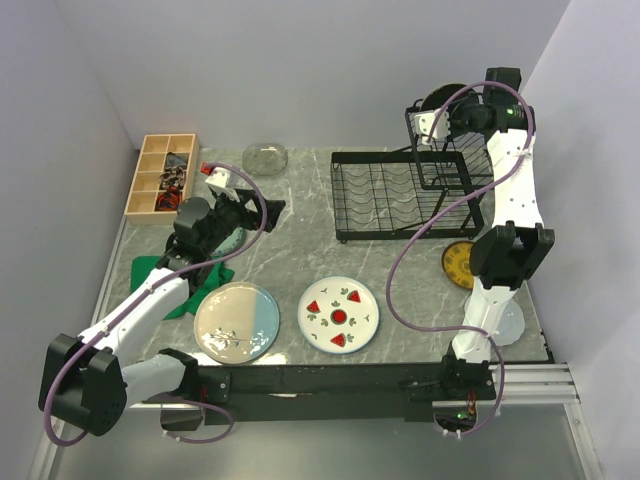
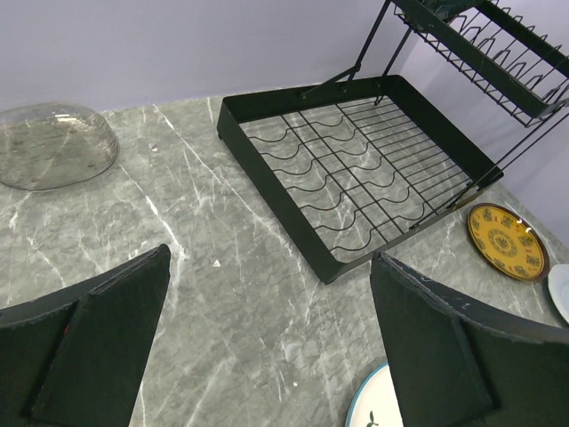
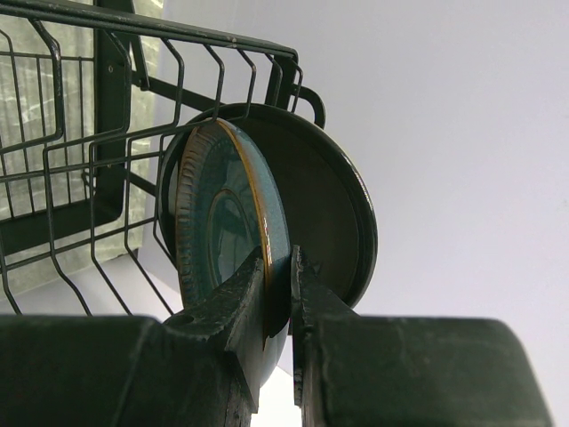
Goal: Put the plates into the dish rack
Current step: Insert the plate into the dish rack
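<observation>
Box (image 1: 165, 175) far L, back plate (image 1: 266, 157) btwn it & dish rack (image 1: 385, 195) at R rear, L plate (image 1: 237, 320) beside R plate (image 1: 339, 313) front ctr, cloth (image 1: 148, 268) just L of L plate, side plate (image 1: 458, 265) off rack's front-R corner, and at the upper basket (image 1: 445, 165) a smaller plate (image 3: 222, 222) on edge before a bigger plate (image 3: 324, 205).

Marble table (image 1: 300, 225) bears dish rack (image 1: 385, 232), wooden box (image 1: 150, 160), green cloth (image 1: 150, 268), plates (image 1: 339, 314).

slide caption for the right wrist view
Right gripper pinches a slate-blue plate beside a black plate at the dish rack.

Top cam overhead, wrist cams low, all share dish rack (image 1: 337, 200).
</observation>
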Controlling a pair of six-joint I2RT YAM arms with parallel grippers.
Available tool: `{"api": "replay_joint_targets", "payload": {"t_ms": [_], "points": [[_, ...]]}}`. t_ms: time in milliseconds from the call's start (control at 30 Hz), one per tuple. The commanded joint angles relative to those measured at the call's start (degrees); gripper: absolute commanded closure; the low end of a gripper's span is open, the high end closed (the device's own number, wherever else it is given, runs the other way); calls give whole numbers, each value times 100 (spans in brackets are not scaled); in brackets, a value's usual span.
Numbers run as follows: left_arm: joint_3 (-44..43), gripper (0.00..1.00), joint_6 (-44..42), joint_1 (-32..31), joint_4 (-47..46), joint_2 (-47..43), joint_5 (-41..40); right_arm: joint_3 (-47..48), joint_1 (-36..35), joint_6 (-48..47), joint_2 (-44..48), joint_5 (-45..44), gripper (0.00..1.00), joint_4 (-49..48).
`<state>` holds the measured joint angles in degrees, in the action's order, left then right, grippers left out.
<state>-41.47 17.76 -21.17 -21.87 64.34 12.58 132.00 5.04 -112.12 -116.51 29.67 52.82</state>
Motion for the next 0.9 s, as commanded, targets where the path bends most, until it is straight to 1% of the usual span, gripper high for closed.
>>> {"api": "replay_joint_targets", "payload": {"t_ms": [0, 433, 733, 767, 800, 867], "points": [[-80, 0, 52, 16, -195, -53, -1, 27, 6, 5, -179, 267, 88, 546], [-115, 1, 52, 16, -204, -18, 17, 36, 50, 181, -223, 232, 61, 212], [-98, 1, 87, 16, -239, -9, 17, 45, 103, 374, -241, 206, 48, -166], [-98, 1, 87, 16, -239, -9, 17, 36, 111, 409, -232, 206, 46, -210], [-89, 0, 87, 16, -248, -9, 25, 36, 120, 445, -223, 206, 38, -324], [-89, 1, 87, 16, -256, -17, 17, 27, 111, 585, -206, 206, 34, -499]]}}
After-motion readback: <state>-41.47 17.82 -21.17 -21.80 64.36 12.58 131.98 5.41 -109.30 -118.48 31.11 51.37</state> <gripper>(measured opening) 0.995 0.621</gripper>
